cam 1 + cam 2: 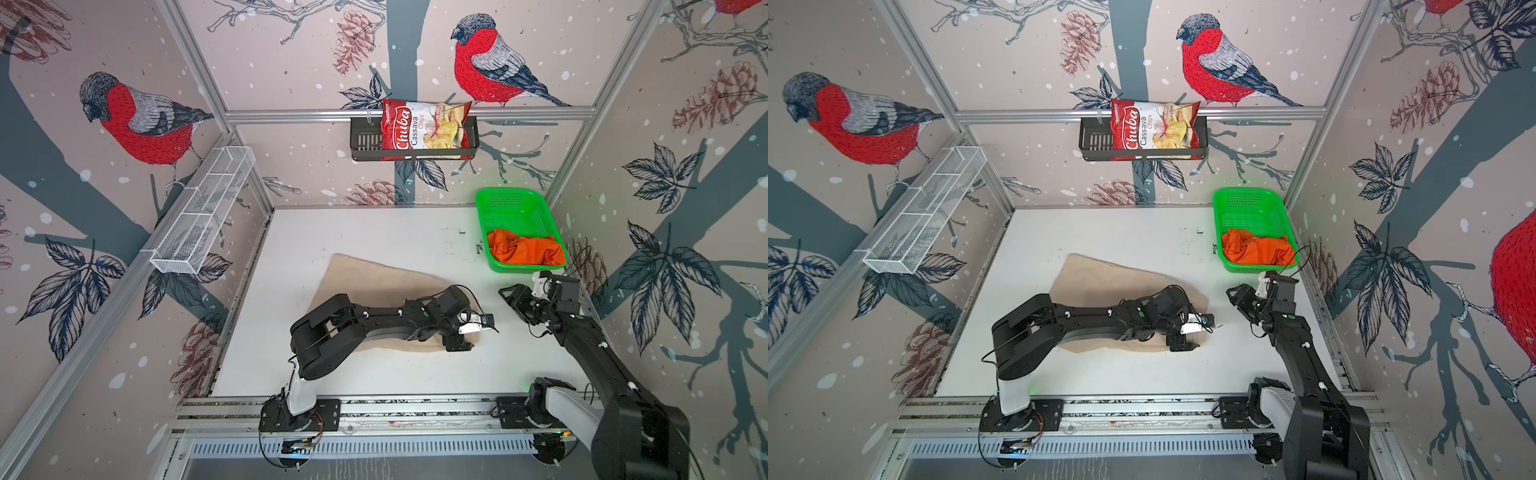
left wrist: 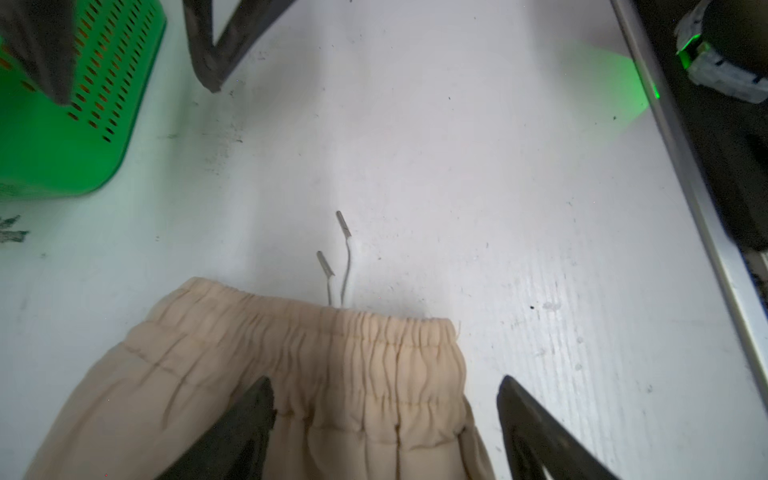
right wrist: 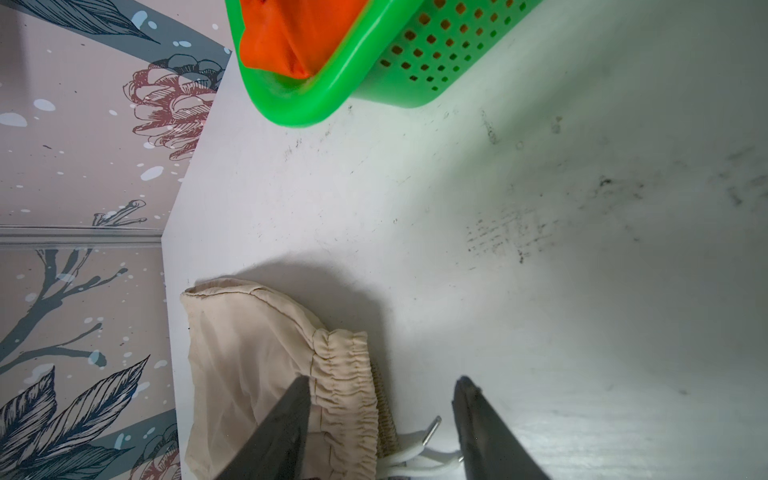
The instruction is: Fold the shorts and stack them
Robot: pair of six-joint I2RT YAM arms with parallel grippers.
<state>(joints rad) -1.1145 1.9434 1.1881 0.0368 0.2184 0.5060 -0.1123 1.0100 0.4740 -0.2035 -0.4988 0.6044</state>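
Beige shorts lie flat mid-frame in both top views, elastic waistband toward the right, drawstring ends out. Orange shorts crumpled in green basket, center right.

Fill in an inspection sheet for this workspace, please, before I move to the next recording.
Surface: white table, scuffed with dark marks.
Job's things: beige shorts lying flat on the table; orange shorts crumpled in the green basket.
Clutter: chips bag in a black wall rack; white wire shelf on the side wall.
Grippers: left gripper open over the beige waistband; right gripper open, holding nothing.
Cables: black cable loops off the right wrist beside the basket.
Surroundings: bird-print walls, aluminium frame.
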